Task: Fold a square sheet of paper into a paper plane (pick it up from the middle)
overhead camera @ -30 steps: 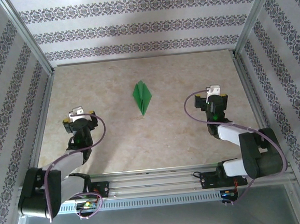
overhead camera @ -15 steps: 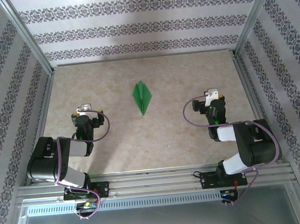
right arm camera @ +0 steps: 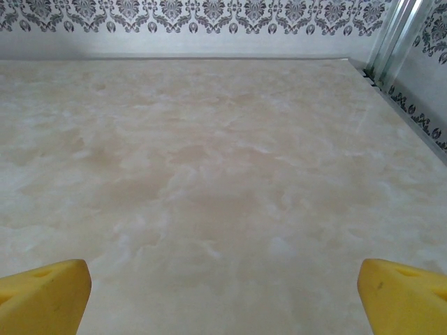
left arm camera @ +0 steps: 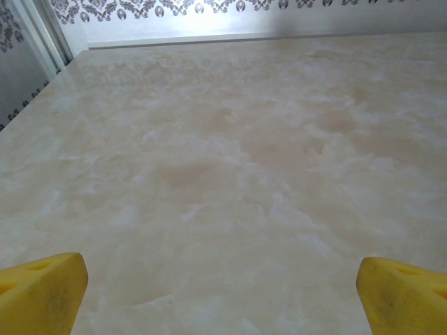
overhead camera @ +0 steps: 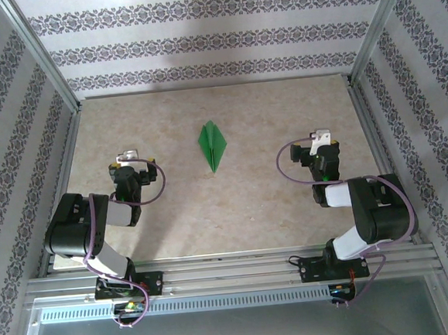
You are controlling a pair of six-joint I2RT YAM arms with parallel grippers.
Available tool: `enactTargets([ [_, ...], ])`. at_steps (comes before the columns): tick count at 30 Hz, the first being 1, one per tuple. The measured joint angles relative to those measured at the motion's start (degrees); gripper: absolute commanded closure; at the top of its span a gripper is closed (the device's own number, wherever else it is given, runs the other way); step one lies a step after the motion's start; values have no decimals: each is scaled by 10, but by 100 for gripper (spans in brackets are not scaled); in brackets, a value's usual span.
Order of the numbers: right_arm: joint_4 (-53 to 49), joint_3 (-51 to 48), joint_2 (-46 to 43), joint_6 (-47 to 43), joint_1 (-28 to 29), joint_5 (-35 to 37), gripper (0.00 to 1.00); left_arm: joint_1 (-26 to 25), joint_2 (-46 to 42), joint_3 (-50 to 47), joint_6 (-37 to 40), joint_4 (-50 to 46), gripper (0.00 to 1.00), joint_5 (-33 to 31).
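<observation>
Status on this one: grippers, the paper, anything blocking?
Left gripper open, empty. Right gripper open, empty. Paper plane folded, flat on the table between them, touching neither. No obstruction seen around it.

Lab-style robot enclosure: aluminium frame [overhead camera: 39, 54], wallpapered panels [overhead camera: 214, 36], marble-look tabletop [overhead camera: 173, 210].

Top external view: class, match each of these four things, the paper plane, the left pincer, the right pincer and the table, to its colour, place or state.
Things:
1. paper plane
2. left pincer
3. right pincer
4. table

Descriptions:
A. beige, marbled surface
B. open, holding nothing, to the right of the green dart
C. green, pointed, lying flat mid-table
D. open, holding nothing, to the left of the green dart

Pairs: 1-C, 2-D, 3-B, 4-A
</observation>
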Motion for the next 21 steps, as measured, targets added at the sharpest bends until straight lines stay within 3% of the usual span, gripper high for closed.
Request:
enactTargets([
  [21,0,0,0,0,0,0,2,12,0,3,-3,-6,1,0],
])
